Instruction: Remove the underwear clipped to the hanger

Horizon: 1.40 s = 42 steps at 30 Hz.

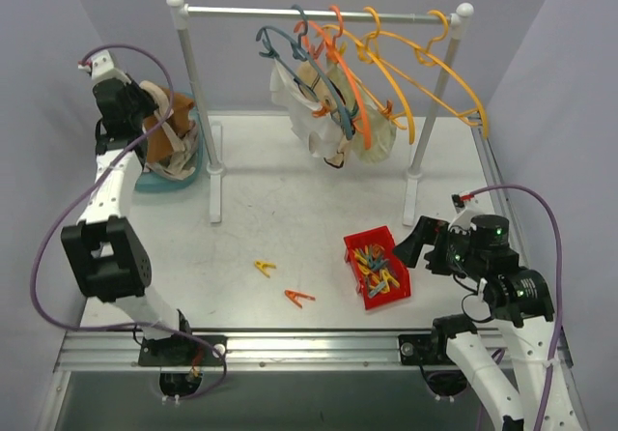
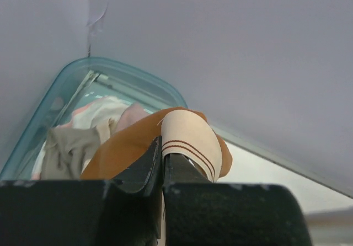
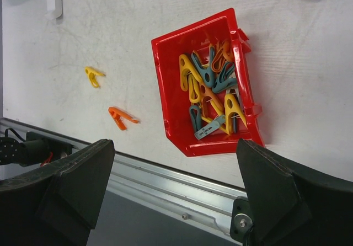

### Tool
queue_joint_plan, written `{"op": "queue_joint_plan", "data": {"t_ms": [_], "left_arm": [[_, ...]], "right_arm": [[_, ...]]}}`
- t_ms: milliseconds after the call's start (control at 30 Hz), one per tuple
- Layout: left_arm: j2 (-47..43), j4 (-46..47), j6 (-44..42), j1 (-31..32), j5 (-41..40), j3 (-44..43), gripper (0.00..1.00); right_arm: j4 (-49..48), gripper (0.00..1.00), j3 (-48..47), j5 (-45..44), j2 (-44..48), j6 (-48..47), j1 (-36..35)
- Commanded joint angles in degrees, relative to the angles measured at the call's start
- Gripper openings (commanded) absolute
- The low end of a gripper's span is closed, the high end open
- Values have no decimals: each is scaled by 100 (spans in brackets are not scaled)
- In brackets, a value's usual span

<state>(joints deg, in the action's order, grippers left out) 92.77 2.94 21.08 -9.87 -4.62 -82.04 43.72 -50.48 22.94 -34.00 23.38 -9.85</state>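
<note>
My left gripper (image 1: pixel 154 112) is shut on brown underwear with a cream waistband (image 2: pixel 187 141) and holds it over the teal basket (image 1: pixel 154 182) at the far left. The basket (image 2: pixel 127 75) holds other pale briefs (image 2: pixel 83 130). More cream and beige underwear (image 1: pixel 328 112) hangs clipped on hangers (image 1: pixel 386 54) on the rail (image 1: pixel 319 12). My right gripper (image 1: pixel 417 243) is open and empty, near the front right, above the red bin (image 3: pixel 207 86).
The red bin (image 1: pixel 379 267) holds several coloured clothespins. A yellow clothespin (image 1: pixel 264 268) and an orange clothespin (image 1: pixel 298 298) lie on the table near the front. The rack's white posts (image 1: pixel 198 112) stand mid-table. The metal front rail (image 3: pixel 165 174) runs below.
</note>
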Motion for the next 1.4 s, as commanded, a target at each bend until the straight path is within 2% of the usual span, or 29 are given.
{"op": "queue_joint_plan", "data": {"t_ms": [0,133,167,200,233,300,333,467,633,700,767,800,867,933,967,1033,1167,1367], "left_arm": [[670,1331,98,-103,697,-690,2],[1392,1586,440,-252,937,-788,3],[1506,1596,536,-287,928,-744,7],[1533,1561,659,-314,911,-656,17],[1542,1543,687,-349,902,-603,41],[1455,1333,757,-340,665,-489,58],[1393,1158,783,-340,586,-384,80],[728,788,889,-323,164,-59,94],[-328,96,1047,-323,67,355,94],[-838,-248,1091,-323,128,434,94],[-1381,-792,1231,-323,461,566,94],[-1576,-934,1284,-323,662,784,94],[-2198,-1224,1302,-305,1225,1083,94],[-2639,-1452,1276,-288,1751,1637,94],[-3068,-1576,1276,-279,1867,1804,94],[-3509,-1804,1188,-270,2245,2200,94],[-4624,-2445,1083,-244,3010,2596,94],[-5725,-3246,819,-6,3187,3264,94]], "right_arm": [[-136,100,126,167,-10,-44,-61],[-171,100,231,150,-45,9,-114],[-171,100,240,158,-63,18,-140],[-171,99,240,150,-72,18,-166],[-171,99,232,141,-72,27,-219],[-171,99,205,123,-72,9,-281],[-171,99,188,132,-81,0,-385],[-206,100,73,35,-107,-17,-859],[-382,99,-6,167,-326,-122,-1615],[-417,99,-6,-8,-545,-123,-2229],[-461,99,12,-516,-721,-114,-2774],[-548,99,12,-719,-957,-97,-3438],[-610,100,-41,-1342,-1335,-149,-4083],[-593,100,-304,-2095,-2126,-158,-4822],[-593,100,-426,-2214,-2642,-254,-4964],[-733,100,-708,-2267,-3102,-386,-5193],[-1023,100,-1165,-2093,-4129,-737,-5273],[-1068,99,-1869,-1951,-5369,-1001,-5466]]}}
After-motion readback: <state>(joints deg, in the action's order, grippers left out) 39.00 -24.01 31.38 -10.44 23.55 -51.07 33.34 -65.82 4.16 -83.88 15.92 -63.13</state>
